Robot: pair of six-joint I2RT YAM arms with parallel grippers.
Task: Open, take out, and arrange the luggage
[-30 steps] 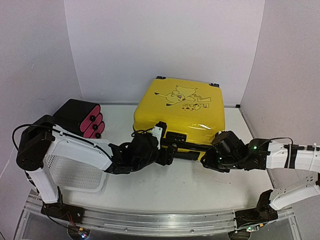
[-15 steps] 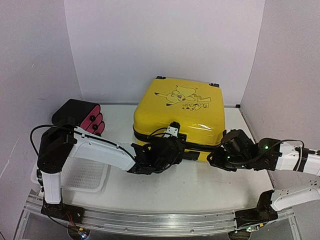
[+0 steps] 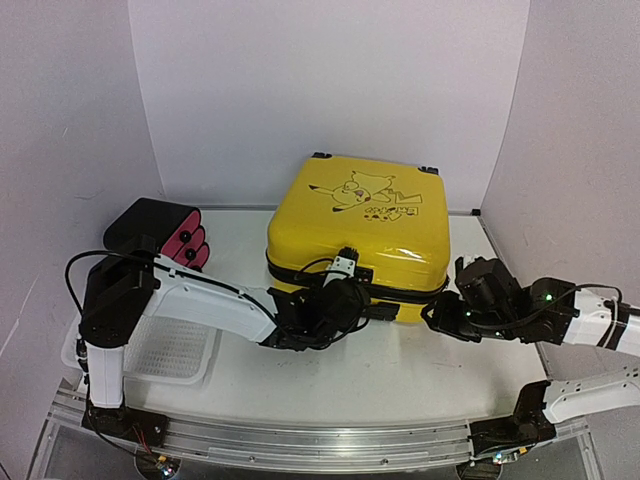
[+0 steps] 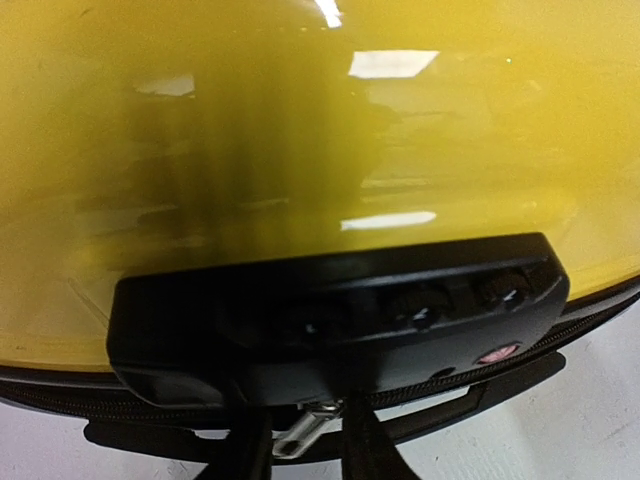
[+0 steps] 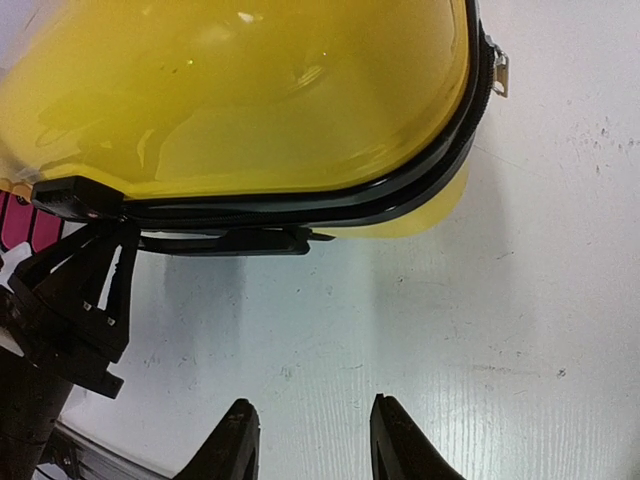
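Note:
The yellow luggage (image 3: 360,215) lies flat and closed at the back middle of the table, cartoon lid up. In the left wrist view its shell (image 4: 320,150) fills the frame, with the black lock block (image 4: 340,320) above the zipper band. A silver zipper pull (image 4: 305,438) hangs below that block, and my left gripper (image 4: 308,450) is closing on it; from above this gripper (image 3: 375,305) presses against the front edge. My right gripper (image 5: 310,405) stands open over bare table, a little off the luggage's front right corner (image 5: 420,215); in the top view it (image 3: 435,315) holds nothing.
A white mesh basket (image 3: 165,345) sits at the near left under my left arm. Beyond it, at the left, stands a black case with pink round ends (image 3: 160,230). White walls close in the table at the back and both sides.
My left gripper has reached right to the luggage's front edge and its jaws have narrowed onto the zipper pull. My right gripper has drawn back to the right.

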